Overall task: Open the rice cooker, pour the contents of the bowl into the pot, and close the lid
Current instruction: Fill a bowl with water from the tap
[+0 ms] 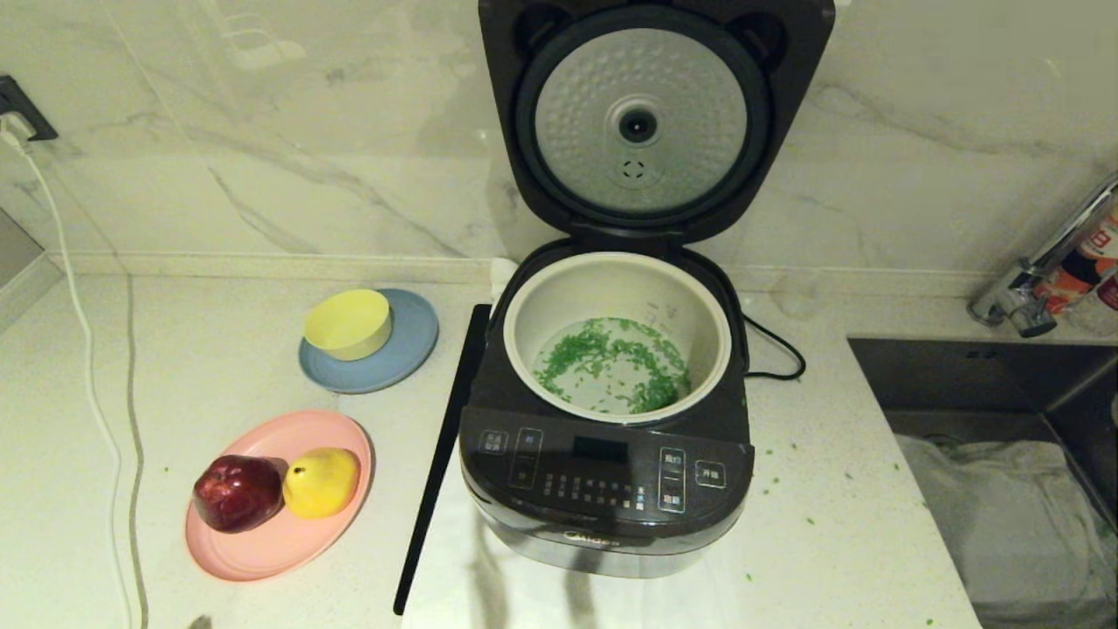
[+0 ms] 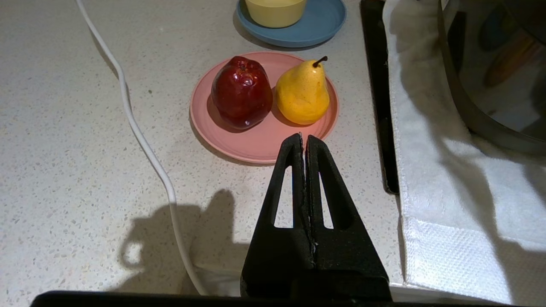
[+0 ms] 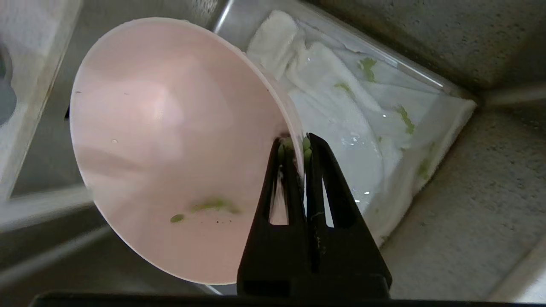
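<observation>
The dark rice cooker [image 1: 603, 489] stands open, its lid [image 1: 642, 122] raised with the dimpled silver plate facing me. Green contents [image 1: 611, 362] lie scattered on the bottom of the off-white pot [image 1: 690, 297]. My right gripper [image 3: 294, 143] is shut on the rim of the pale pink bowl [image 3: 170, 140], held over the sink; a few green bits [image 3: 213, 205] cling inside it. Neither arm shows in the head view. My left gripper [image 2: 303, 137] is shut and empty, hovering over the counter near the pink plate.
A pink plate [image 1: 288, 533] carries a red apple [image 1: 236, 492] and a yellow pear [image 1: 321, 480]. A yellow bowl [image 1: 348, 323] sits on a blue plate [image 1: 406, 349]. A white cable [image 1: 87, 349] runs down the left. The sink [image 1: 1004, 489] holds a white cloth [image 3: 341, 106]. The cooker sits on a white towel [image 2: 448, 179].
</observation>
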You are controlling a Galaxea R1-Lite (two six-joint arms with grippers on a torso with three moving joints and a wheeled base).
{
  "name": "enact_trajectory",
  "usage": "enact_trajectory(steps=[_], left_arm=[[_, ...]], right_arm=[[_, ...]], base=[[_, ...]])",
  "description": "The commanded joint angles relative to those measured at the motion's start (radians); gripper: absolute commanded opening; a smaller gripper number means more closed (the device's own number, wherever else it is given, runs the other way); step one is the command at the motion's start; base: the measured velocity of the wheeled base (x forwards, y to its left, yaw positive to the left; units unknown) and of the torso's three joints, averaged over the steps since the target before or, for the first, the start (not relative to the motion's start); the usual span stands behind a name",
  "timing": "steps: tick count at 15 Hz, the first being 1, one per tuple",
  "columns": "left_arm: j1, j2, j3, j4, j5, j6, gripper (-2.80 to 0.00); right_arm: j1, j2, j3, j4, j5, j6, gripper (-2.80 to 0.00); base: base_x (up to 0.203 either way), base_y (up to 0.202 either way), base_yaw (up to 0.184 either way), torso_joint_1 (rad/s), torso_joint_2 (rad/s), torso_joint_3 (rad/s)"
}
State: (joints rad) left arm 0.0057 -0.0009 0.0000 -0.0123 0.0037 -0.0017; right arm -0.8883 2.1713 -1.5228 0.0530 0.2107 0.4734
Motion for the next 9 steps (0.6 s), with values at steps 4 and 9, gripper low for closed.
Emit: enact_trajectory(steps=[4,9], left_arm=[[0.000,0.001,0.009,-0.001,0.000,-0.001,-2.80],[0.000,0.001,0.009,-0.001,0.001,0.000,-2.80]], right_arm=[[0.023,0.025,-0.028,0.001,-0.011,0.013,-2.80],[0.033,0.009,-0.018,0.002,-0.012,0.022,-2.80]], base=[[0.000,0.000,0.000,0.000,0.00,0.000],[0.000,0.000,0.000,0.000,0.00,0.000]])
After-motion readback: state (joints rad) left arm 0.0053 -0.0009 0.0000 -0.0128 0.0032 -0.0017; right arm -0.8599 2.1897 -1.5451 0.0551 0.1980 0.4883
